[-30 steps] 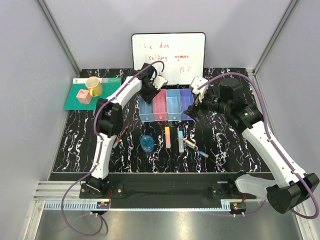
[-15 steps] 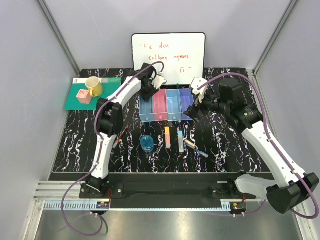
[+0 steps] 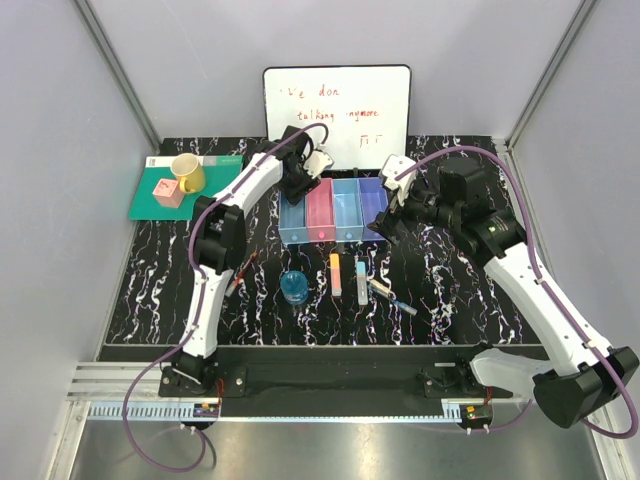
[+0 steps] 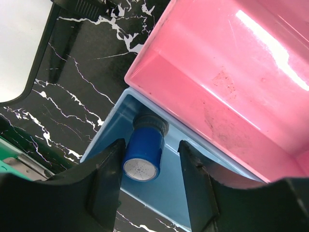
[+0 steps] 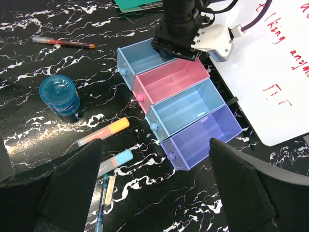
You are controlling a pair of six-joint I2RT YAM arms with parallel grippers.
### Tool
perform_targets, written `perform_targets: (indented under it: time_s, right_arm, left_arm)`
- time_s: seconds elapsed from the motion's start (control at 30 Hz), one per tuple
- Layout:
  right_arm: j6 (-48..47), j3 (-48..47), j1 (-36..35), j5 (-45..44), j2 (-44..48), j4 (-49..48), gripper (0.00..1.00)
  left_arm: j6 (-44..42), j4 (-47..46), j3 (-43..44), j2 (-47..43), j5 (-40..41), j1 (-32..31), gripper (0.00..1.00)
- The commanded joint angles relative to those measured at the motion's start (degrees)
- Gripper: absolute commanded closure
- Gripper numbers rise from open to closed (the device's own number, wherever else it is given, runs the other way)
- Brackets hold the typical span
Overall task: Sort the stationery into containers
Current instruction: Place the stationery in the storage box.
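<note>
The four joined bins (image 3: 333,212) stand mid-table, coloured blue (image 5: 142,55), pink (image 5: 174,79), blue and purple (image 5: 205,130). My left gripper (image 4: 149,162) is open above the leftmost blue bin (image 4: 178,193). A short blue cylinder (image 4: 143,153) stands in that bin's corner between the fingers, against one finger and apart from the other. My right gripper (image 5: 154,193) is open and empty, above the table near the purple bin. A blue jar (image 3: 294,287), orange marker (image 3: 336,274), light-blue marker (image 3: 361,281), small pens (image 3: 392,296) and dark-red pen (image 3: 240,273) lie in front of the bins.
A whiteboard (image 3: 338,115) leans at the back behind the bins. A yellow cup (image 3: 187,172) and a pink cube (image 3: 165,190) sit on a green mat (image 3: 150,205) at the back left. The pink bin (image 4: 227,82) shows nothing inside.
My left gripper has opened wider over the leftmost bin. The right arm and the items on the table have not moved.
</note>
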State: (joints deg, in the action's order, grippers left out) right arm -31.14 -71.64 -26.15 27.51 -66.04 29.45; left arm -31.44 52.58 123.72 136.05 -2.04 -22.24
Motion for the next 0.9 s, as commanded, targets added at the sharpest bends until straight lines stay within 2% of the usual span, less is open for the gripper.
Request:
perform_targets:
  time_s: [0.0,0.43,0.53,0.63,0.7,0.77,0.87]
  right_arm:
    - [0.11,-0.17,-0.48,-0.08,1.88,-1.15,0.0]
    - [0.46,-1.13,-0.39,0.27,2.76,-0.19,0.0]
    - [-0.59,-1.66,-0.39,-0.26,3.11,0.95,0.0]
    - [-2.0,-1.58,-0.48,-0.79,3.64,1.75,0.0]
    - [-2.52,-1.31,-0.39,-1.14,3.81,2.01,0.0]
    - [-2.44,-0.96,-0.39,-1.4,3.9,2.01,0.0]
    - [-2.09,-0.35,-0.39,-1.05,4.25,2.01,0.0]
  left_arm:
    - [1.11,-1.6,1.96,-3.94,0.64,0.18,0.47]
    - [3.84,0.24,-1.46,-17.3,-2.35,-2.02,0.46]
    - [2.88,2.87,-5.14,-22.74,-5.51,-2.63,0.46]
    - [0.69,3.15,-16.46,-33.0,-5.34,-5.09,0.42]
    - [-0.19,2.97,-26.31,-37.15,-3.94,-7.45,0.31]
    - [0.06,2.27,-34.63,-42.52,-3.93,-8.87,0.27]
    - [1.47,0.69,-42.32,-48.32,-3.76,-11.15,0.18]
